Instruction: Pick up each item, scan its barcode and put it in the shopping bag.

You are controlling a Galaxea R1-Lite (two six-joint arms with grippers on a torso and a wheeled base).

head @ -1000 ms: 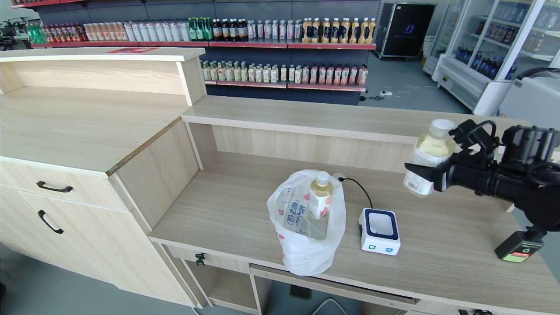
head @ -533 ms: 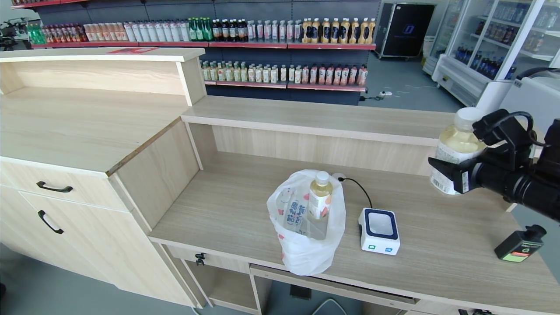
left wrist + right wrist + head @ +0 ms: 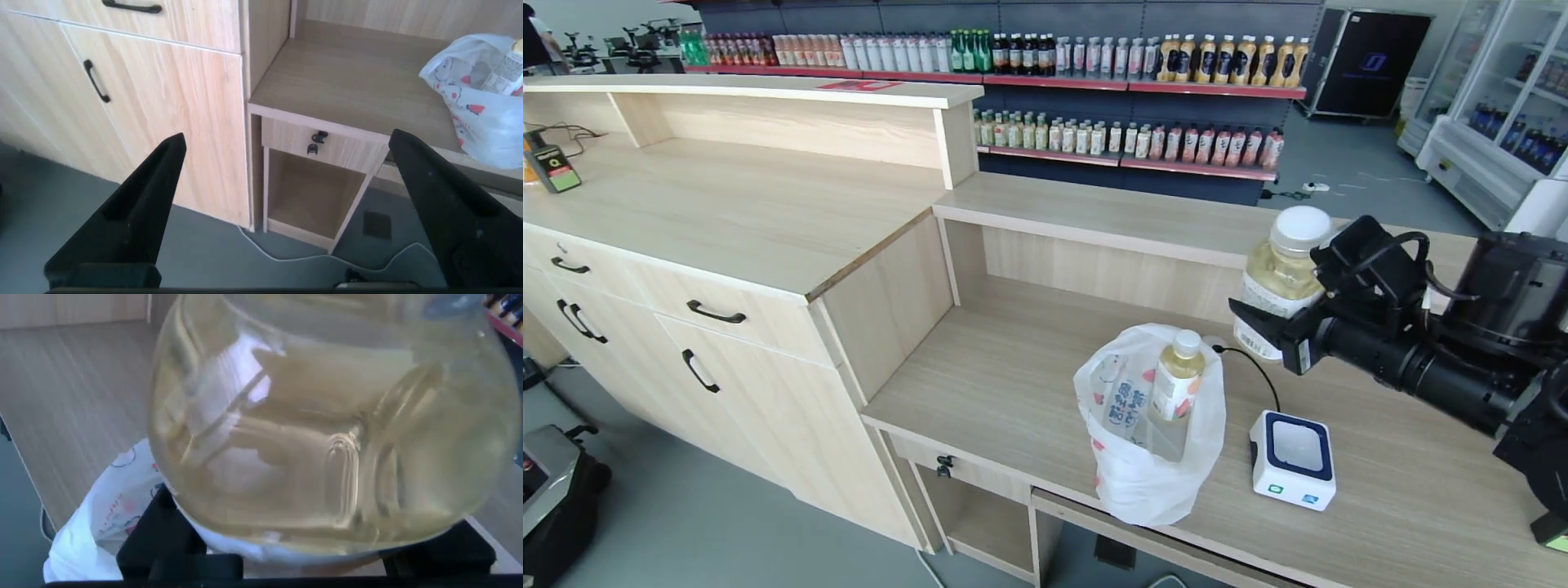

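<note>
Right hand (image 3: 1267,320) closed low on bottle (image 3: 1282,273), near base. Bottle held in air above table (image 3: 1013,392), at 12 o'clock from scanner (image 3: 1293,459). Left hand (image 3: 288,137) spread wide, nothing held.

Risks:
- Bottle gripped low, judged top-heavy; slip or tilt possible on swing.
- Barcode missed if label not turned toward scanner window.
- Bag (image 3: 1147,465), at 9 o'clock from scanner, knocked over; bagged bottle (image 3: 1176,380) already inside.

Bottle long axis near vertical, cap pointed up, leaned slightly toward 1 o'clock.

Drink shelves (image 3: 1045,61) stand behind the wooden counter (image 3: 727,204).
</note>
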